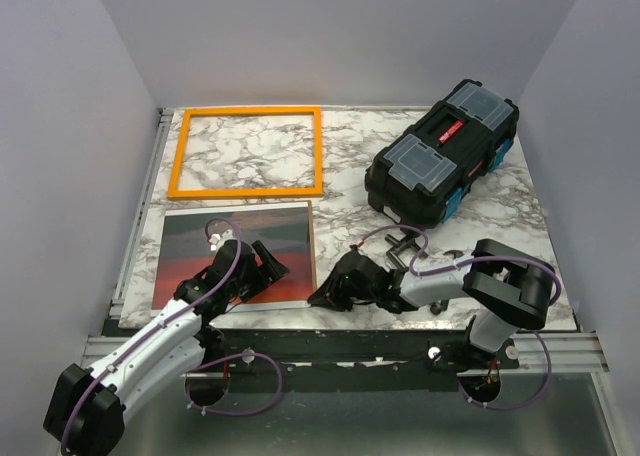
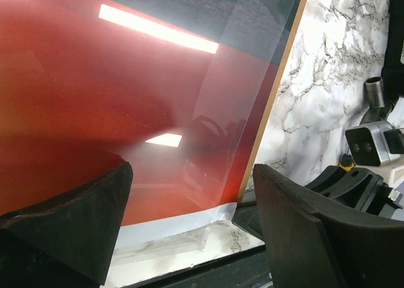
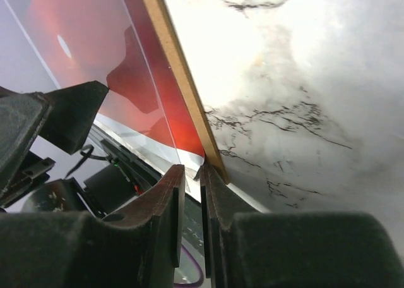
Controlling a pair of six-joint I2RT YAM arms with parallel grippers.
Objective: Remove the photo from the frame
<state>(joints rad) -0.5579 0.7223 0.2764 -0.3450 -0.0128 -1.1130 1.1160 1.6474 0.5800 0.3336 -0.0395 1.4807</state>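
Black fingers of the left gripper loom at the bottom of the left wrist view, spread wide and grasping nothing. They are poised over the large flat rectangular sunset photo, a glossy red-orange picture with a dark band on a thin brown-edged board, its surface catching two bright rectangular reflections. Seen from overhead, the photo lies flat at the lower left of the white-and-grey marbled table, fully outside the thin bright-orange rectangular frame. The frame lies at the upper left, just beyond the photo's far edge and apart from it, with marble showing through its opening. At the lower centre the right gripper extends leftward to the photo's near right corner. In the right wrist view its fingers stand almost together with a thin slit between them, their tips at the corner where the brown board edge ends; whether they pinch the board cannot be told. A black plastic toolbox with grey lid compartments and blue side latches sits at an angle at the upper right, well apart from both arms.
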